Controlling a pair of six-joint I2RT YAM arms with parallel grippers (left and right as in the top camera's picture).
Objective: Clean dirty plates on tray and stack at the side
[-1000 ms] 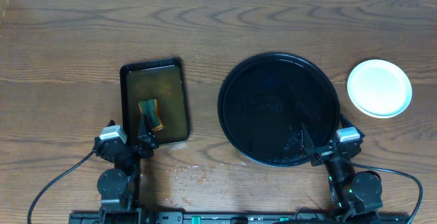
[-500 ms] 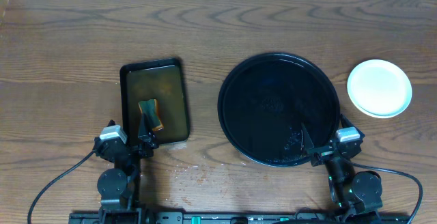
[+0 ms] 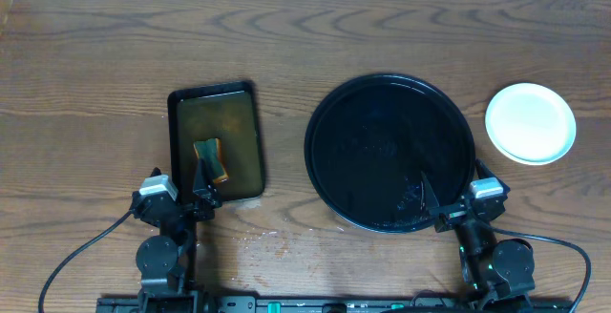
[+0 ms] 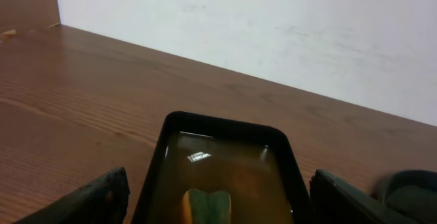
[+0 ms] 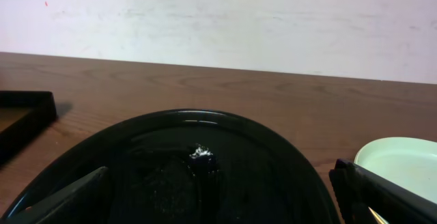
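Observation:
The round black tray lies right of centre with no plates on it; only wet specks show near its front. On the wood to its right, outside the rim, rests a pale round plate; whether others lie under it I cannot tell. My left gripper stands open at the near end of the small rectangular tray, holding nothing. My right gripper stands open over the black tray's near right rim, also with nothing in it.
The small dark rectangular tray holds brownish water and a green and orange sponge. Small droplets or crumbs dot the wood near the front edge. A white wall runs along the back.

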